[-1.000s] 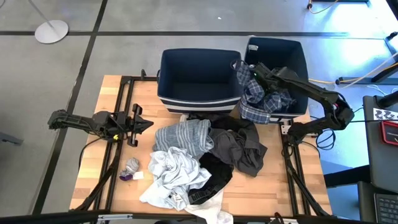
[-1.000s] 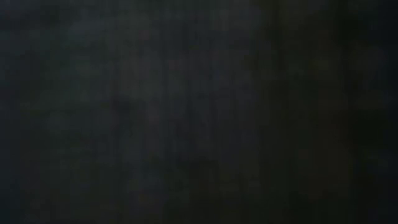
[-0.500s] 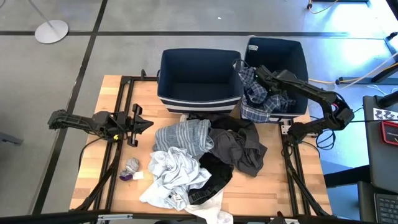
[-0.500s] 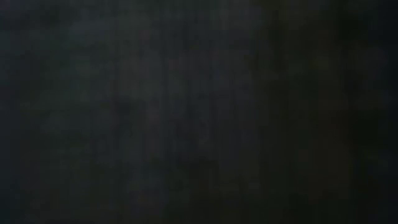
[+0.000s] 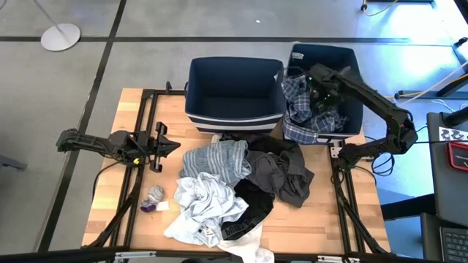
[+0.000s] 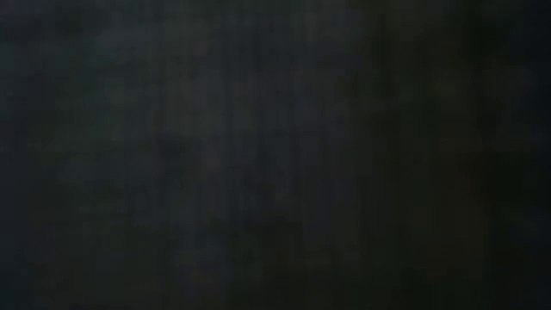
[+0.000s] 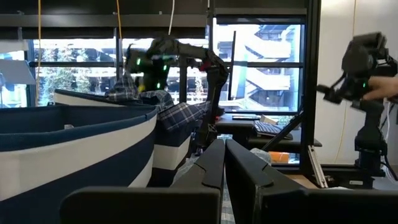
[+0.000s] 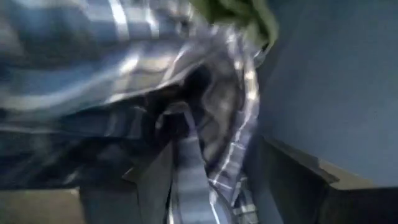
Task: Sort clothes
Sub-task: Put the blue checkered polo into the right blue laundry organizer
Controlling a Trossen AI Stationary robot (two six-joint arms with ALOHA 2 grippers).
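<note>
Parking the left gripper (image 5: 168,144) high over the left side of the surface (image 5: 110,212), well apart from the clothes, with fingers closed on nothing; judging this a waiting pose that is keeping the working area free.

Leaving the unsorted pile in the middle of the surface: grey striped top (image 5: 218,161) nearest the bins, white pieces (image 5: 199,206) toward the front, dark grey item (image 5: 284,174) and black item (image 5: 254,204) on the right side of the heap, all overlapping and touching.

Keeping the left bin (image 5: 234,117) without any garment showing in it.

Holding the right gripper (image 5: 322,86) above the right bin (image 5: 347,58), reaching in from the right so that the load is dropping inside the walls. Showing, in the right wrist view, fingers standing apart with plaid cloth lying loose between them, not pinched. Placing the blue-white plaid shirt (image 5: 303,123) in this bin, part of it draping over the near rim, beside an olive green top (image 8: 236,12).

Judging the current step as a release, with most of the pile not yet sorted.
</note>
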